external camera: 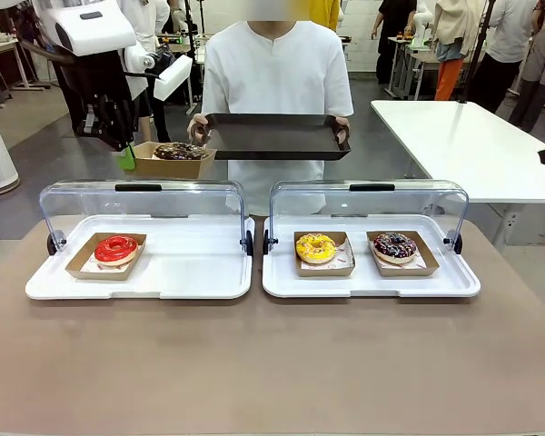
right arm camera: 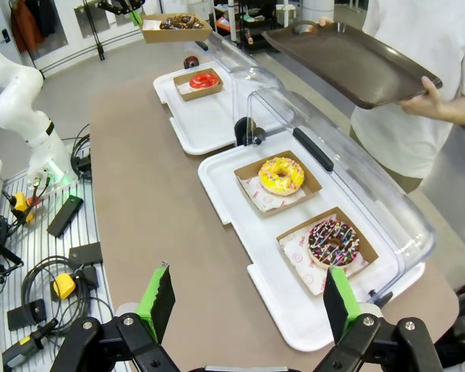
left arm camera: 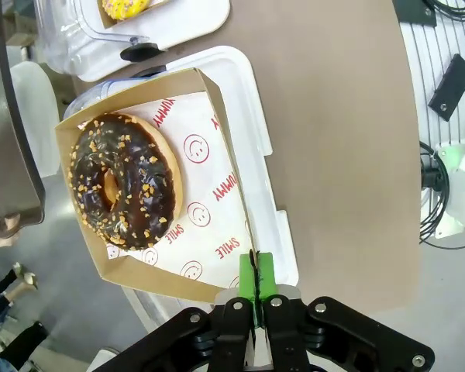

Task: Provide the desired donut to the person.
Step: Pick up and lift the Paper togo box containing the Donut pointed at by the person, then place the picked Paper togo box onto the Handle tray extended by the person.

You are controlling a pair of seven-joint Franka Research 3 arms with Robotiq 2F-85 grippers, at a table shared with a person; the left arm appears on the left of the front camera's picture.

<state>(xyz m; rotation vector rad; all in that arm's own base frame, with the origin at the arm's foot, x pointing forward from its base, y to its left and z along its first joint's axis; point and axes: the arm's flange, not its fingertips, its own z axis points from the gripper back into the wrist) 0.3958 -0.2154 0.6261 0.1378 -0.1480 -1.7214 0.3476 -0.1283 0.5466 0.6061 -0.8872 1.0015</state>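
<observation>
In the front view, we see the left gripper point(external camera: 127, 156) raised beyond the far left side of the brown table point(external camera: 272, 363). It is closed on the left end of a brown cardboard box point(external camera: 163, 166), which carries a chocolate donut with nut crumbs point(external camera: 179, 150). The person in a white shirt point(external camera: 274, 68) stands at the far side and holds a dark rectangular serving tray point(external camera: 272, 136) with both hands. The box hangs just beside the left end of this tray, at about the same height, and its long side runs toward it. The tray therefore lies to the right of the box, so we judge that the coming move is a short sideways carry over the tray rim — then a lowering.

In the left wrist view, the green pads point(left arm camera: 246, 280) are pressed together on the thin cardboard wall, with nothing else between them. The donut lies up and to the left of the jaws, flat on white printed paper point(left arm camera: 209, 194). The dark tray shows beyond the far side of the box, opposite to the pinch.

In the right wrist view, the right gripper point(right arm camera: 248, 310) stands wide open and holds nothing. It is over the near right part of the table, well apart from the held box — the left arm is clearly the nearer one to the tray.
</observation>
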